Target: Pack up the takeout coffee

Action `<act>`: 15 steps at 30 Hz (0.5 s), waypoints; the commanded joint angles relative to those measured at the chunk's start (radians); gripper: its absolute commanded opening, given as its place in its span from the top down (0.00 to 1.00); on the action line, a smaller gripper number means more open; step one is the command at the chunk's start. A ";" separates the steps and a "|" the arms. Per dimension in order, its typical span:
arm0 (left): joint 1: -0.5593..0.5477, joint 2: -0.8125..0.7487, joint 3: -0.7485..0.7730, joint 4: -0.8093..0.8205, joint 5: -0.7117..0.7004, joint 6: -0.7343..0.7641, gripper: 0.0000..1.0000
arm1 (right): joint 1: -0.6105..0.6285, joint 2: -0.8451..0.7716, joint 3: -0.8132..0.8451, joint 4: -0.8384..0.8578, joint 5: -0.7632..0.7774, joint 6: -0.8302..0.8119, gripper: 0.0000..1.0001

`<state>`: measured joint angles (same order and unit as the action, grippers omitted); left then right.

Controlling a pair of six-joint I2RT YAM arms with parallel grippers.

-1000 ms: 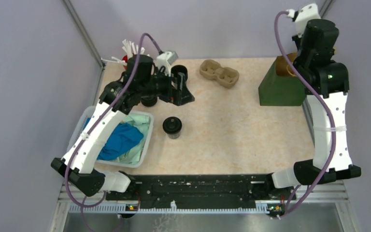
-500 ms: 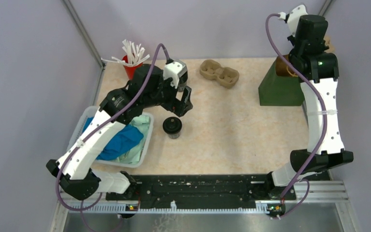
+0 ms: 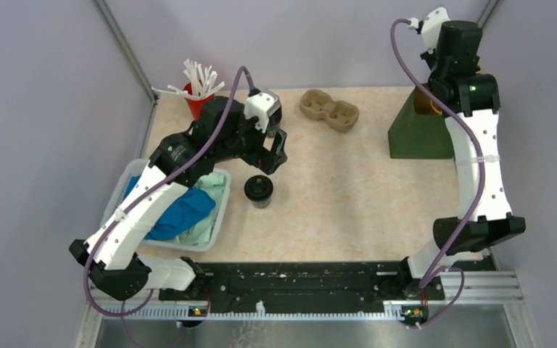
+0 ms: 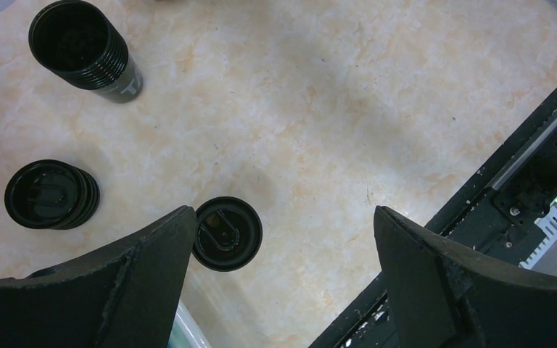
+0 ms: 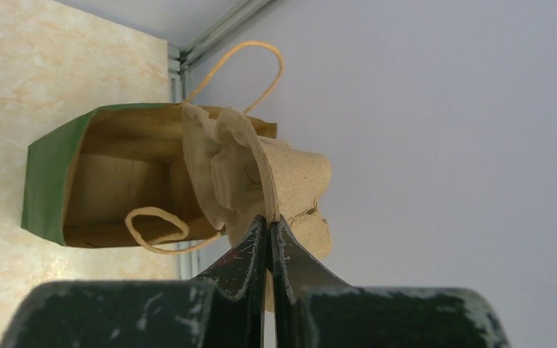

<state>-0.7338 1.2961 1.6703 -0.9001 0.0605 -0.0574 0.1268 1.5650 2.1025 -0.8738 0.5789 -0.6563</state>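
Note:
The takeout coffee (image 3: 259,191), a small black cup with a black lid, stands on the table; in the left wrist view it (image 4: 227,233) lies beside my left finger. My left gripper (image 4: 283,217) is open and empty, hovering above and just behind it (image 3: 274,152). My right gripper (image 5: 268,217) is shut on the edge of a brown pulp cup tray (image 5: 290,174), held above the open green paper bag (image 5: 116,181) at the back right (image 3: 421,130).
A second pulp tray (image 3: 328,109) lies at the back centre. A red cup of white sticks (image 3: 198,98) stands back left. A stack of black cups (image 4: 87,51) and a stack of lids (image 4: 51,194) sit near it. A bin of cloths (image 3: 181,206) is at the left.
My left gripper turned nearly in place near the lidded cup, then held still. My right arm came down and shifted left with the pulp tray over the bag.

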 commanded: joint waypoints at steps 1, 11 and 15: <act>-0.001 -0.017 0.024 0.011 -0.019 0.017 0.02 | -0.001 0.030 0.005 0.014 -0.027 0.068 1.00; -0.001 0.008 0.035 0.022 -0.019 0.022 0.02 | -0.001 -0.016 -0.142 -0.002 -0.034 0.165 1.00; -0.001 0.017 0.044 0.012 -0.025 0.022 0.02 | -0.001 -0.004 -0.131 -0.059 -0.150 0.265 1.00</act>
<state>-0.7338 1.3052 1.6703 -0.9001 0.0502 -0.0490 0.1268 1.5909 1.9453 -0.9100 0.5377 -0.5087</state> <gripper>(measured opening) 0.979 0.008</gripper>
